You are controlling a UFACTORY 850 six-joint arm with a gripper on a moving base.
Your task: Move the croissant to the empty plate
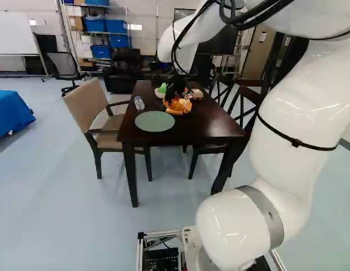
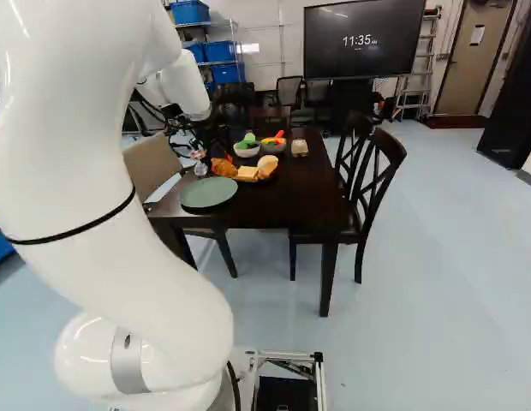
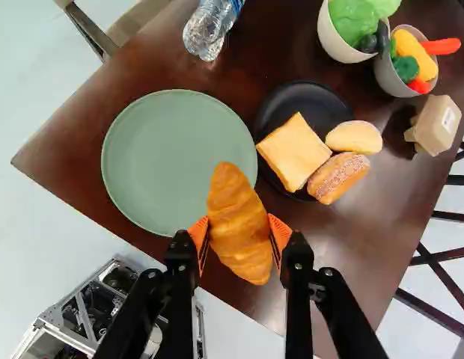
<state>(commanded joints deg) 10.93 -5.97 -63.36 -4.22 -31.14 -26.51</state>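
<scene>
The gripper hangs over the table in the left base view, the croissant at its tips. Seen from the wrist, both orange pads of the gripper press the croissant from two sides, so it is shut on it. The croissant's far end overlaps the rim of the empty green plate in that view; how high it hangs above the table I cannot tell. In the right base view the green plate lies near the table's front corner, in front of the croissant.
Beside the green plate, a black plate holds a bread slice and two rolls. Beyond stand two bowls of toy vegetables, a small carton and a plastic bottle. Chairs flank the dark table.
</scene>
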